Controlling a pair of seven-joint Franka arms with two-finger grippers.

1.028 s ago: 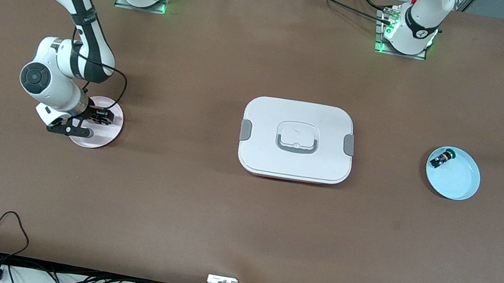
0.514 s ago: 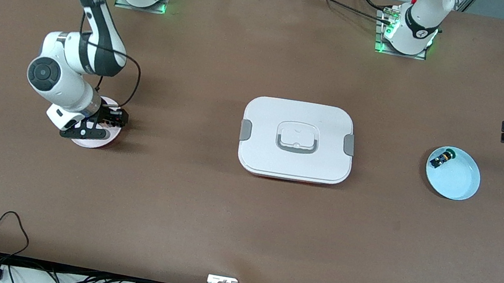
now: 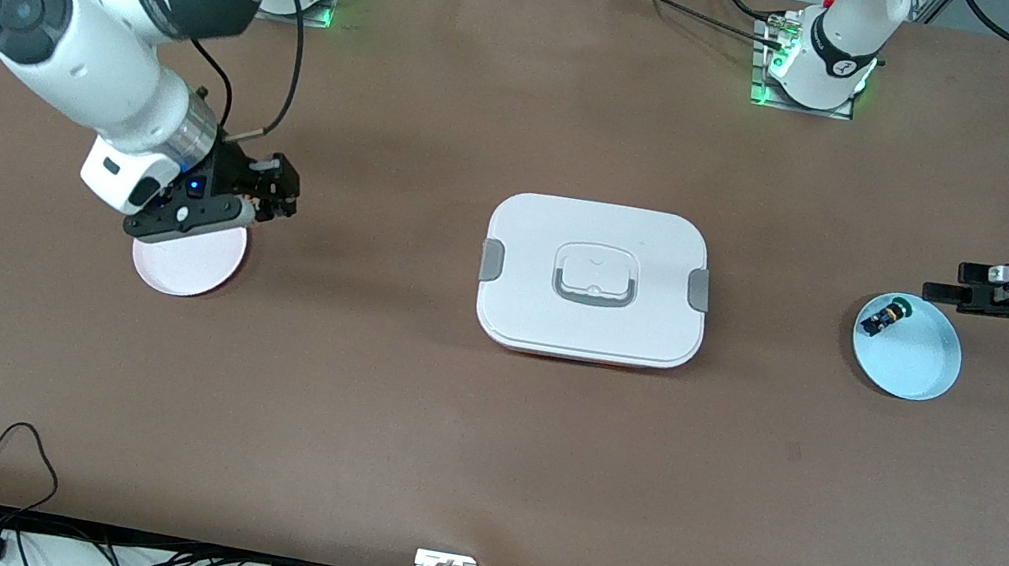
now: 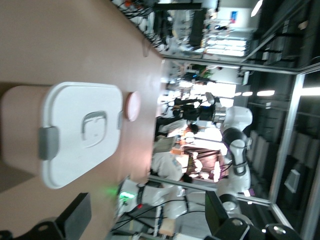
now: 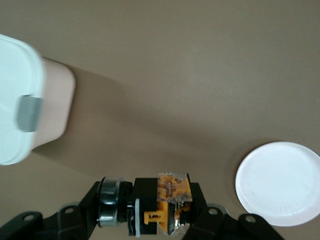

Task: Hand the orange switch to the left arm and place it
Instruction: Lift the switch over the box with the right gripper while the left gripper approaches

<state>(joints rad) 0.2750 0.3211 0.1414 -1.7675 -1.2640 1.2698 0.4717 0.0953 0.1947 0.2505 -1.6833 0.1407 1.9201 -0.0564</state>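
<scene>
The orange switch point(image 5: 162, 202) is a small black block with orange marks, and my right gripper point(image 5: 150, 206) is shut on it. This gripper point(image 3: 274, 191) hangs above the table by the rim of a pink plate point(image 3: 186, 261), at the right arm's end. The box point(image 3: 602, 228), white with grey clips, stands in the middle of the table; it also shows in the wrist views as the box point(image 4: 80, 130) and the box point(image 5: 15, 100). My left gripper point(image 3: 945, 279) is open and empty, in the air by the rim of a blue plate point(image 3: 919, 364).
A small black switch with a green cap point(image 3: 886, 316) lies in the blue plate at the left arm's end. The pink plate point(image 5: 280, 185) is bare. Cables and electronics run along the table edge nearest the front camera.
The right gripper has lifted off the pink plate with the orange switch and shifted toward the box. The left gripper has come in from the table's end toward the blue plate.
</scene>
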